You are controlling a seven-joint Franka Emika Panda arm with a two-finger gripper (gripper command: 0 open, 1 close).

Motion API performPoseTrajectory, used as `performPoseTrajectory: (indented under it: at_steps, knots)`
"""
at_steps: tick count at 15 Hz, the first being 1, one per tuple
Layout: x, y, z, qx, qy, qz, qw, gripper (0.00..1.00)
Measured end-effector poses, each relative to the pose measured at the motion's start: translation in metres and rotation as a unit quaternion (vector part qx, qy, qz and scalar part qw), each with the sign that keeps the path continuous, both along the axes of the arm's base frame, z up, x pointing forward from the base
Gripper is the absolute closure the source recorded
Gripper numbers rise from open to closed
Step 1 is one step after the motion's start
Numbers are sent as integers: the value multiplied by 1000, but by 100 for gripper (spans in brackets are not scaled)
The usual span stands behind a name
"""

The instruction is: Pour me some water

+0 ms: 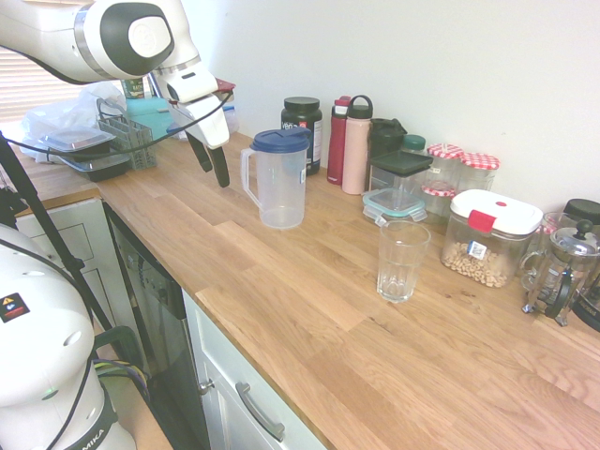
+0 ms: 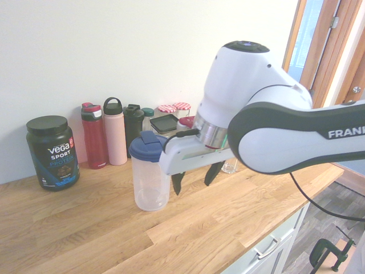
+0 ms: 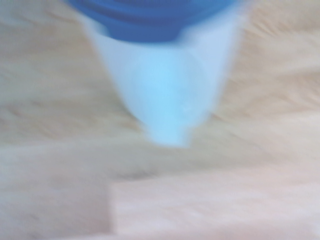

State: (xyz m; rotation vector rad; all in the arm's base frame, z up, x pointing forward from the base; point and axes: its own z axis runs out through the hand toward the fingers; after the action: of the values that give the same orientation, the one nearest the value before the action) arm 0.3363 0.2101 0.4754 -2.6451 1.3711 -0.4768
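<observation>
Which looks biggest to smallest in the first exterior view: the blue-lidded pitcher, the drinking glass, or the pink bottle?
1. Blue-lidded pitcher
2. Pink bottle, slimmer and standing farther back, so its true size is uncertain
3. Drinking glass

You see a clear jug [image 1: 282, 183] with a dark blue lid [image 1: 281, 140] on a honey-brown wooden counter [image 1: 309, 309]. Behind the jug stand a black tub [image 1: 304, 127], a red bottle [image 1: 337, 141] and a pink bottle [image 1: 356, 145]. Right of the jug, a clear glass [image 1: 402, 260]; red-checked jar lids [image 1: 463, 156] further back.

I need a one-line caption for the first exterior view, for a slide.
Open hand beside the blue-lidded pitcher; an empty glass stands apart on the wooden counter.
</observation>
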Motion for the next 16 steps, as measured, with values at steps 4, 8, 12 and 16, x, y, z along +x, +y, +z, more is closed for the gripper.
performPoseTrajectory:
  at_steps: [4, 8, 12, 16]
  knots:
    - [32, 18, -13, -15, -36, 6, 999, 100]
    - [59, 20, -22, -31, -52, 21, 998, 100]
    - [83, 10, -30, -30, -62, 14, 998, 100]
    - [90, 9, -35, -27, -56, 12, 998, 100]
